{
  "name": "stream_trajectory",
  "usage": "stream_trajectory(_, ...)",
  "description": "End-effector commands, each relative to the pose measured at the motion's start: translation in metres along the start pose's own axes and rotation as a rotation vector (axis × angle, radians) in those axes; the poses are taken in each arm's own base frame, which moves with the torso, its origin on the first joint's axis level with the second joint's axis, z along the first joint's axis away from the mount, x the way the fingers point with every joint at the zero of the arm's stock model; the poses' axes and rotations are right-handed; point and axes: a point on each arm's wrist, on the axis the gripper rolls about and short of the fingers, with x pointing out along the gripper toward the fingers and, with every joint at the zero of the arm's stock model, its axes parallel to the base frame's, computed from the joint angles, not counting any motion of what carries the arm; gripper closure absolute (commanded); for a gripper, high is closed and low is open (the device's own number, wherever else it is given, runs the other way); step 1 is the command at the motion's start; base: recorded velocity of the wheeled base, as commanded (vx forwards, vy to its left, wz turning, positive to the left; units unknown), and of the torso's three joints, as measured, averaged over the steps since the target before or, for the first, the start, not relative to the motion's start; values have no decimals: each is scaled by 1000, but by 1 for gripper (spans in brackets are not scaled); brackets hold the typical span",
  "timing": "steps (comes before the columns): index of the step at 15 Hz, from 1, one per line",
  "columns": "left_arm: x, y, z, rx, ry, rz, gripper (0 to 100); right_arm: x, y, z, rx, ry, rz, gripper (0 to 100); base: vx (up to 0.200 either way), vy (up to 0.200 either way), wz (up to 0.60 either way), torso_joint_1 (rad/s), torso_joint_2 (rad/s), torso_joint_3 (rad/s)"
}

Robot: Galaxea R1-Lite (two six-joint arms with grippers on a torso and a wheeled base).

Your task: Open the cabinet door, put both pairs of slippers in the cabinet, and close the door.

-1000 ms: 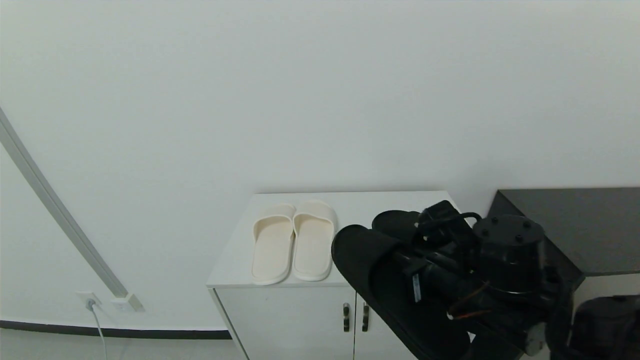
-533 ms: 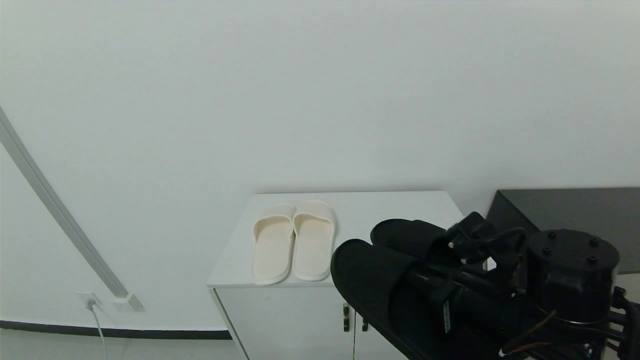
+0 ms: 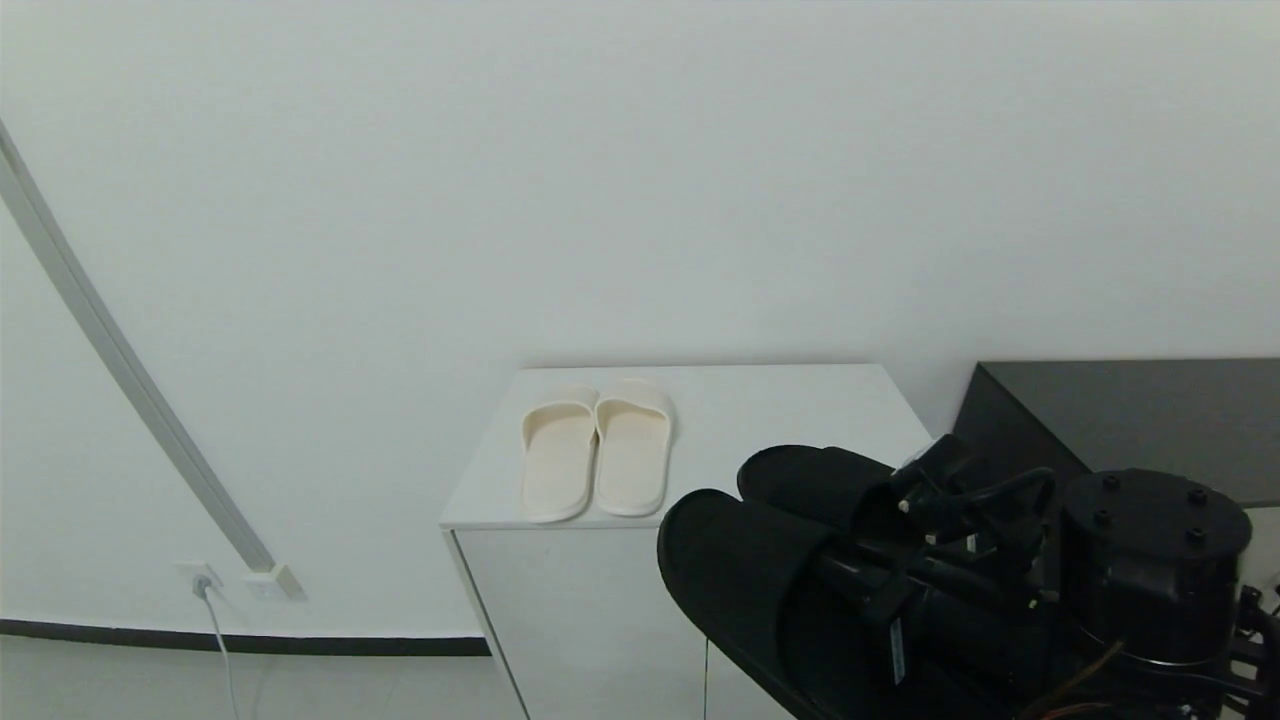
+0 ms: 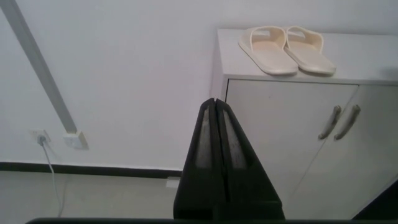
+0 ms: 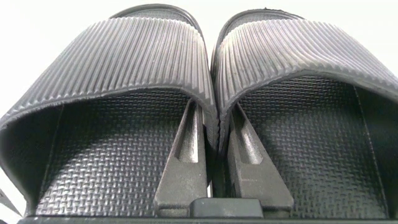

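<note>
A pair of black slippers (image 3: 760, 560) hangs in front of the white cabinet (image 3: 780, 400), off its right front corner. My right gripper (image 3: 868, 565) is shut on their two inner strap edges. In the right wrist view its fingers (image 5: 186, 155) sit one inside each black slipper (image 5: 124, 81), pinching the straps together. A cream pair of slippers (image 3: 597, 450) lies side by side on the cabinet top, left of centre. My left gripper (image 4: 215, 107) is shut and empty, low in front of the cabinet's left side. Both cabinet doors (image 4: 280, 143) are closed, with their handles (image 4: 339, 121) at the middle.
A dark table (image 3: 1150, 420) stands right beside the cabinet. A slanted grey conduit (image 3: 120, 360) runs down the wall to a socket (image 3: 197, 577) with a plugged cable. Open floor lies left of the cabinet.
My right arm has carried the black slippers a short way, at about the same height. The head camera has since shifted, so the cabinet looks smaller and farther.
</note>
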Motion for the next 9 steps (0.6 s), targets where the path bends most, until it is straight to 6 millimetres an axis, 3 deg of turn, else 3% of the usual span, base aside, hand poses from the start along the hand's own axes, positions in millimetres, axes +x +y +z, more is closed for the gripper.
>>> stream_trajectory(1, 0, 0, 0, 0, 0, 1, 100, 0, 1, -1, -2, 5, 5, 100, -200, 0, 0, 2, 2, -2)
stream_trajectory(2, 0, 0, 0, 0, 0, 1, 100, -1, 1, -2, -2, 8, 8, 100, -200, 0, 0, 2, 2, -2)
stream_trajectory(9, 0, 0, 0, 0, 0, 1, 100, -2, 1, -5, -4, 16, 34, 100, 0, 0, 0, 0, 0, 0)
